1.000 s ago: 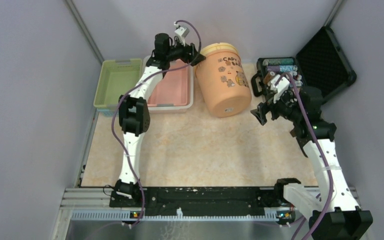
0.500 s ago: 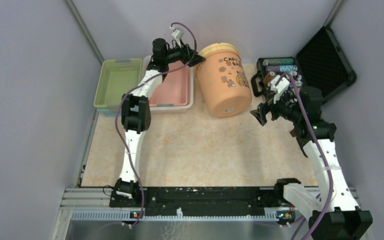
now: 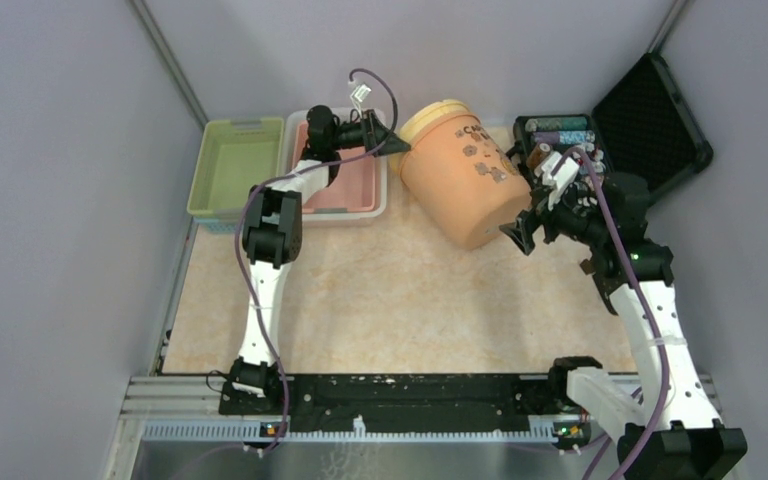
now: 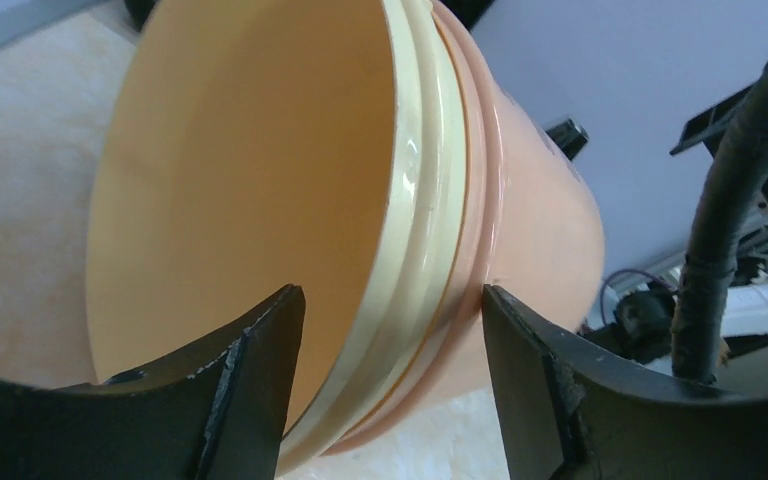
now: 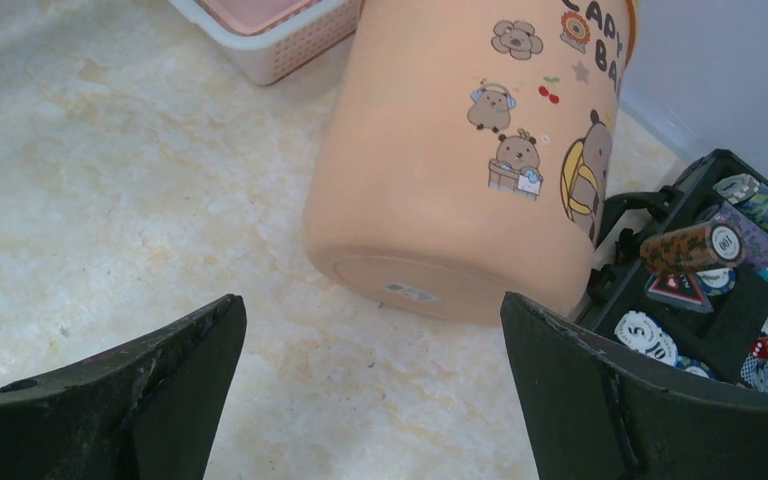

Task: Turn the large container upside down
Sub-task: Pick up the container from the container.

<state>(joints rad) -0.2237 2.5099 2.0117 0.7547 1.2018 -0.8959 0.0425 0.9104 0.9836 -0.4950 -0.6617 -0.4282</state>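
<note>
The large container [image 3: 460, 185] is an orange bucket with cartoon animals and a cream rim. It lies tilted at the back of the table, mouth toward the back left, base toward the front right. My left gripper [image 3: 397, 145] straddles its rim, one finger inside the mouth and one against the outer wall. In the left wrist view the container [image 4: 260, 180] fills the frame, and a gap shows between the inner finger and the rim at my left gripper [image 4: 392, 320]. My right gripper [image 3: 520, 232] stands open just off the base; the container [image 5: 450, 150] lies beyond my right gripper [image 5: 372, 330].
A green basket [image 3: 228, 170] and a pink basket [image 3: 345, 185] sit at the back left, beside the left arm. An open black case [image 3: 560, 135] with patterned rolls stands just right of the container, its lid [image 3: 650, 115] raised. The case [image 5: 720, 300] nearly touches the container.
The left gripper dropped over the container's rim and its jaws narrowed. The container tipped further, its base swinging right toward the right gripper, which stayed put.
</note>
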